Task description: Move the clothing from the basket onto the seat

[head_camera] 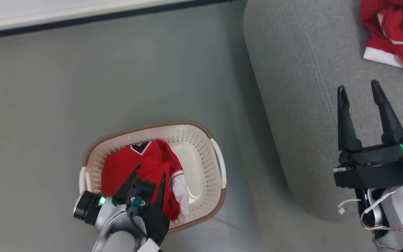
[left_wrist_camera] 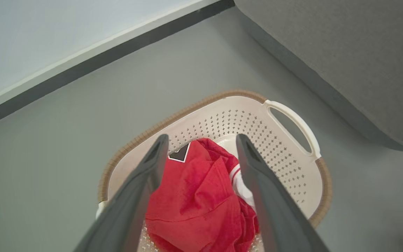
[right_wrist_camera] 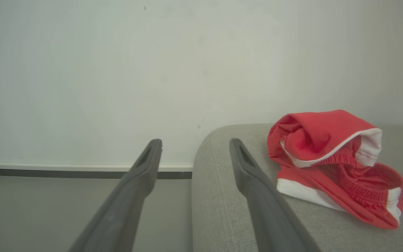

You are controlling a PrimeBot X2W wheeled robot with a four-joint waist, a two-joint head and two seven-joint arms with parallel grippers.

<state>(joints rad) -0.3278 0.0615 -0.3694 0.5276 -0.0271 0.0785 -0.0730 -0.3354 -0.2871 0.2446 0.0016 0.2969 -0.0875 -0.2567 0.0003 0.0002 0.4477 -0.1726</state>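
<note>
A smooth grey floor (head_camera: 117, 87) takes up most of the head view, meeting a pale wall (right_wrist_camera: 117, 70) along a dark skirting strip (head_camera: 82, 21). At the robot's right stands the large sofa (head_camera: 292, 105) of light grey woven fabric with rounded edges. The right wrist view shows its curved end against the wall, while the left wrist view catches just a corner of it above the floor. On the floor, near the sofa but apart from it, sits the cream-white perforated plastic basket (head_camera: 201, 150), a rounded rectangle with a brown woven-look rim and pale side handles. Inside it, heaped toward the robot's side, lies a soft red jersey (head_camera: 135, 168) with a dark V-neck collar and a white sleeve. The left wrist view gives its smooth cloth and the bare basket bottom beyond it. A second garment, crumpled red shorts (head_camera: 397, 31) with white trim, already rests on the sofa. The head view cuts it at the corner, whereas the right wrist view shows its gathered elastic waistband and white hems. The left claw (head_camera: 151, 169) hangs over the jersey with its two long dark fingers spread wide and nothing between them; whether the tips touch the cloth cannot be told. The right claw (head_camera: 358, 85) hovers above the sofa's edge, likewise wide open and empty, well short of the shorts.
</note>
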